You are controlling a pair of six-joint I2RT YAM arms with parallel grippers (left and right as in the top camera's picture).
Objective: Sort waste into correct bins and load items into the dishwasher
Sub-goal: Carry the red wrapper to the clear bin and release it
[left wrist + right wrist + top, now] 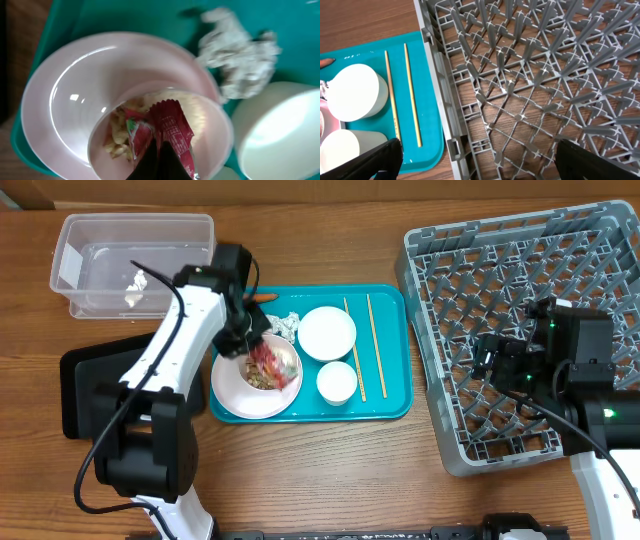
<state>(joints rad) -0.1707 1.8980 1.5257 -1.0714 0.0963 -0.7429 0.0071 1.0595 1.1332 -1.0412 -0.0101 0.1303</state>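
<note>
My left gripper [262, 352] is shut on a crumpled red-and-white wrapper [167, 131] over a bowl of beige food scraps [120, 132] that sits on the pale pink plate [75, 95] on the teal tray. A crumpled white tissue [239, 57] lies beside the plate. A white bowl [327, 332], a white cup [336, 382], two chopsticks [364, 345] and a small carrot [264, 297] are on the tray. My right gripper [477, 162] is open over the left part of the grey dish rack [600, 240].
A clear tub [90, 230] with a piece of white tissue inside stands at the back left. A black tray [85, 385] lies left of the teal tray [390, 395], partly under my left arm.
</note>
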